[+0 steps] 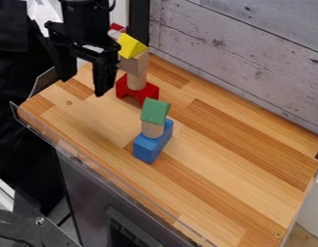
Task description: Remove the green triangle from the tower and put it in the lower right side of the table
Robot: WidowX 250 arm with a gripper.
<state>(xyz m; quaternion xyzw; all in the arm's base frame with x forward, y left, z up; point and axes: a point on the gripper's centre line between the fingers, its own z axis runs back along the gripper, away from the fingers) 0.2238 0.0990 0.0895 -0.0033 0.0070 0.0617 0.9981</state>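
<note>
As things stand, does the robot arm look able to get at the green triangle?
Probably yes. The green triangle sits on top with nothing over it, and the hand hangs open. The taller tower nearby seems to leave room.

Two towers (152,126) are counted, in which two triangles (155,111), two plain wooden cylinders (136,81), one plain wooden block (134,63), one blue block (149,147) and one red arch (147,91) are seen.

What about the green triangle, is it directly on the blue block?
No, the green triangle sits on a wooden cylinder atop the blue block.
</note>
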